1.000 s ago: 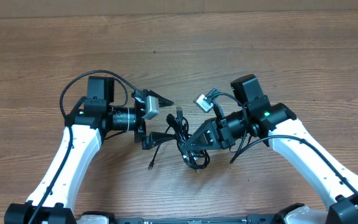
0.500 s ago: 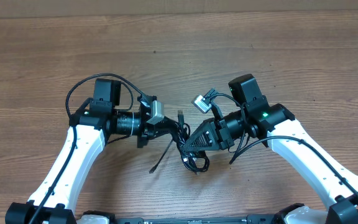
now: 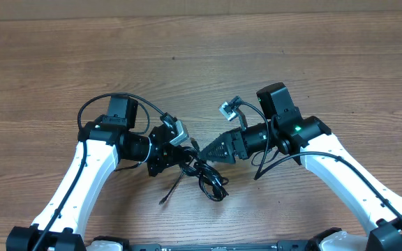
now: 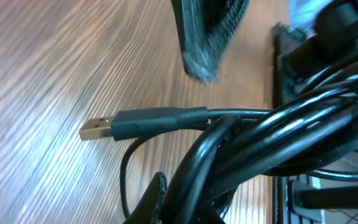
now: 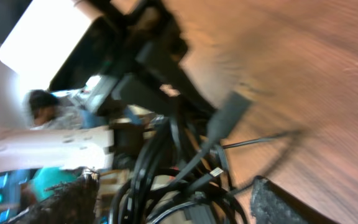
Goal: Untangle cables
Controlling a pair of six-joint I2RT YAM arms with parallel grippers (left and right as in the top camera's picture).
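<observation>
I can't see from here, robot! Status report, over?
Left gripper at the cables, grip unclear. Right gripper open, straddling them. Cables knotted, one USB plug sticking out. No obstacle seen.

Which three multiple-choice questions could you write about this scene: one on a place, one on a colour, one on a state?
1. Where are the cables?
A. Between the left gripper and the right gripper
B. Hanging over the right arm's elbow
C. Far from both arms, at the top of the overhead view

2. What colour are the cables?
A. White
B. Black
C. Red

3. In what state are the cables?
A. Laid out straight, each one apart
B. Bunched in one tangle
C. Wound in a neat coil with a strap

Answers:
1 A, because the overhead view shows the bundle right where the two grippers meet.
2 B, because the strands are black in the overhead and left wrist views.
3 B, because the strands loop and cross over each other in the left wrist view.
</observation>
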